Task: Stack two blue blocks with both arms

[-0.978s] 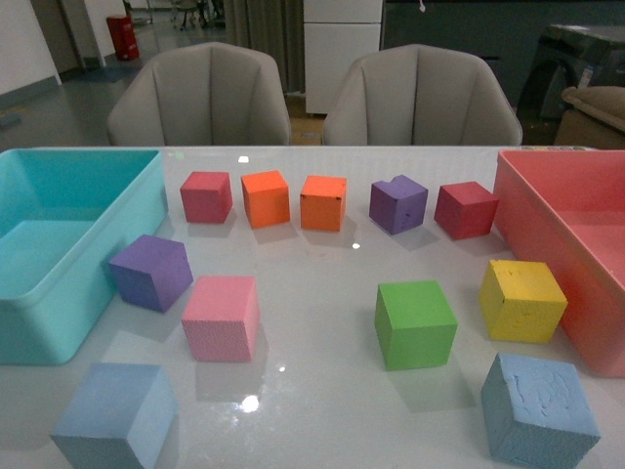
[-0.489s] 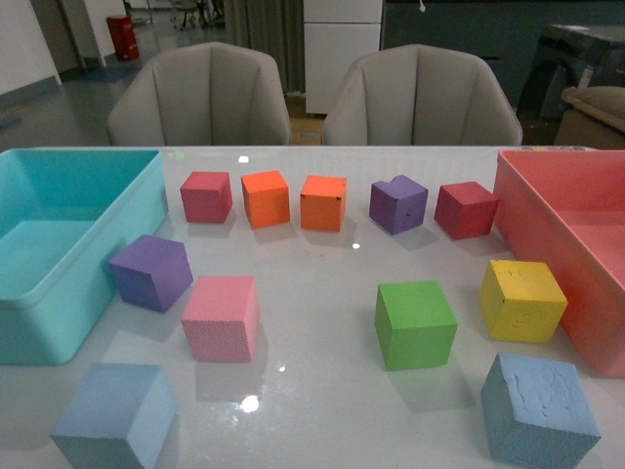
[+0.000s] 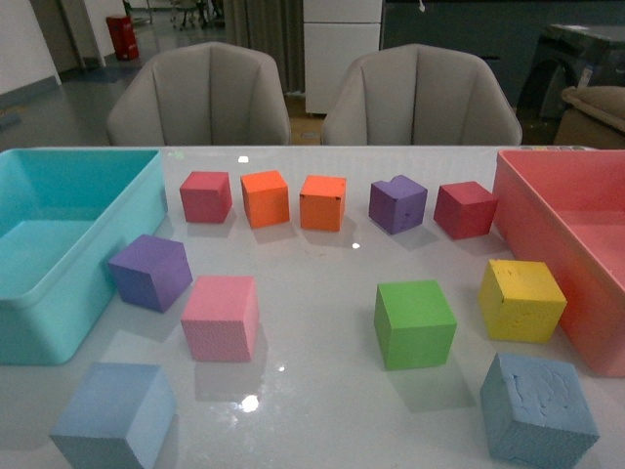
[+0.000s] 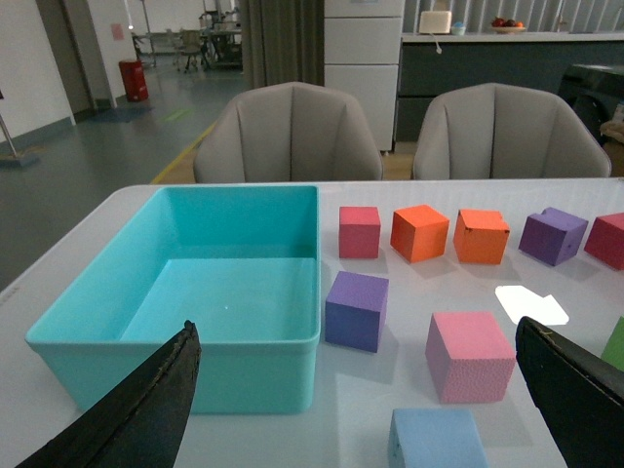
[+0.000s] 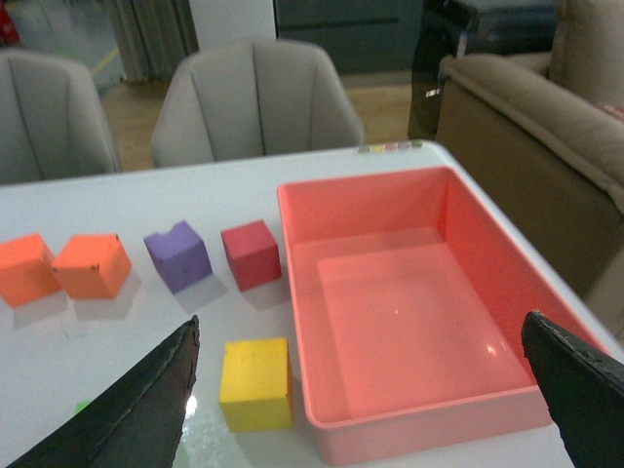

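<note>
One blue block sits toward the near-left corner of the tabletop, the other blue block toward the near-right, well apart, probably one for each side. The left tool and right tool hang spread wide, empty.

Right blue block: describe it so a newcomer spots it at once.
Find the red bin on the table, at right. Nearer the camera than the yellow cube beside it sits the right blue block. Unlike that cube, it is pale greyish-blue with a dented top.
</note>
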Motion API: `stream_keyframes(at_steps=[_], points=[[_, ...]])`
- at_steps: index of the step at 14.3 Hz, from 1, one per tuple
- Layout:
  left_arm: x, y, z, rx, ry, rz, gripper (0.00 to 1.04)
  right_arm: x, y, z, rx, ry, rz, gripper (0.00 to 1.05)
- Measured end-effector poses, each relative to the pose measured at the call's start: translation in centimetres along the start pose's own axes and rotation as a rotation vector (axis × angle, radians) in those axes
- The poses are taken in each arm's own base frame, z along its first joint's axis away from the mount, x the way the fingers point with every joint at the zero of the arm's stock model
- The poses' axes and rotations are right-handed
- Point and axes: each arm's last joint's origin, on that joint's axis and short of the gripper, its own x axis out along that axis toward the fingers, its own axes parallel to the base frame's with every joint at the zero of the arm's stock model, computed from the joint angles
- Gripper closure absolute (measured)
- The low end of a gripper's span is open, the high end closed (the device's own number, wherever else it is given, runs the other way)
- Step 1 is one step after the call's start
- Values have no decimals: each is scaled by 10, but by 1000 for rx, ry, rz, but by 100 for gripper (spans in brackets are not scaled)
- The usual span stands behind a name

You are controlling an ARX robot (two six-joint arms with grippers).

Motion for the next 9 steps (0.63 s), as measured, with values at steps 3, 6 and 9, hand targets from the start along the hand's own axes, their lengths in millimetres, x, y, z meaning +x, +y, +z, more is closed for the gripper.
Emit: stream_keyframes(at_steps=[3,6,9], points=[[0,0,0,0,0,0,7,55,32,-21,-41,315,109,6],[0,0,0,0,0,0,7,70,56,-65,-33,547,168,6],[0,0,0,0,0,0,7,76,63,-90,21,664,174,6]])
